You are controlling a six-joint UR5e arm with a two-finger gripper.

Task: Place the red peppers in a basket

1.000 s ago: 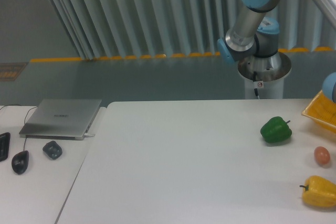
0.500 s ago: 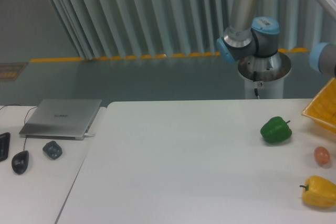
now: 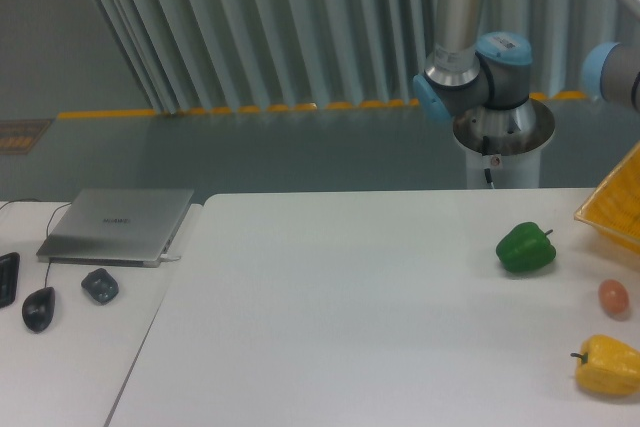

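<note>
bright yellow-orange lattice plastic basket [image 3: 618,209] at right frame edge, on white table [image 3: 330,317], partly cut off. no red pepper visible. green bell pepper [image 3: 526,247] just left of basket; small reddish-orange round thing [image 3: 613,296], yellow bell pepper [image 3: 608,364] nearer. gripper out of frame, state unknown. closed silver laptop [image 3: 118,224] far left.

1. Basket [image 3: 618,209] at the table's [image 3: 350,327] right edge, partly cut off.
2. Bell pepper [image 3: 526,248] left of basket.
3. Egg-like item [image 3: 613,296] nearer the camera, second pepper [image 3: 607,365] in front of it.
4. Laptop [image 3: 118,224] far left, mouse [image 3: 39,308] and small object [image 3: 100,285] before it.
</note>
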